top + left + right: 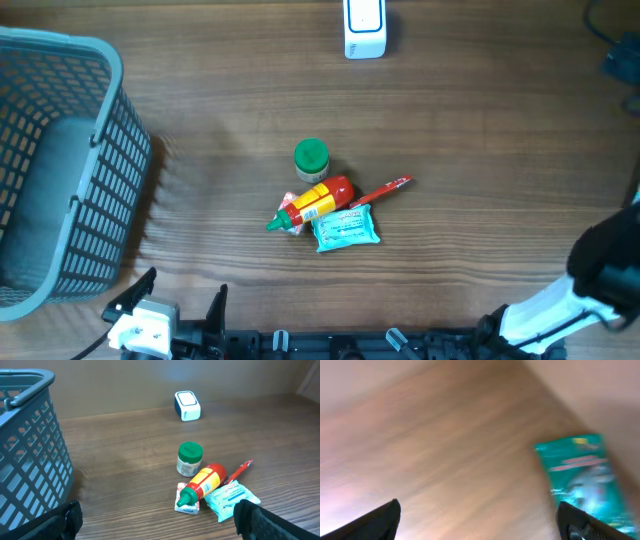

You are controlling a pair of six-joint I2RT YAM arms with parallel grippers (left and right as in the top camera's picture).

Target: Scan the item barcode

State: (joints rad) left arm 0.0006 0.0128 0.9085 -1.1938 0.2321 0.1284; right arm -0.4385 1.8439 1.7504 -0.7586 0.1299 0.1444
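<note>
Across the overhead view, a wooden counter (480, 120) carries a small heap of goods just below the middle of the frame. A green-lidded jar (311, 158) stands upright at the top of the heap. Just below it a red squeeze bottle (322, 198) with a yellow label and green cap lies on its side, cap toward the lower left, its tip over a small white packet (289, 203). A red pen (385, 189) lies slanted to the bottle's right, and a teal tissue packet (346, 229) lies flat under them, touching the bottle. The white-and-blue barcode scanner (364, 28) sits at the top edge, well apart from the heap. A grey-blue slatted basket (100, 140) fills the left side. The left hand (186, 283) shows at the bottom left, fingers spread and holding nothing. The right arm (590, 285) crosses the lower right corner, and its hand cannot be made out there.

From the left wrist, both dark fingers stand far apart in the bottom corners, nothing between them. The heap lies right of centre, the scanner beyond it at the top, and the basket at the left edge.

From the right wrist, the picture is blurred. The right hand (479, 517) is spread wide with nothing held, and another teal packet lies on bare wood at the right.
</note>
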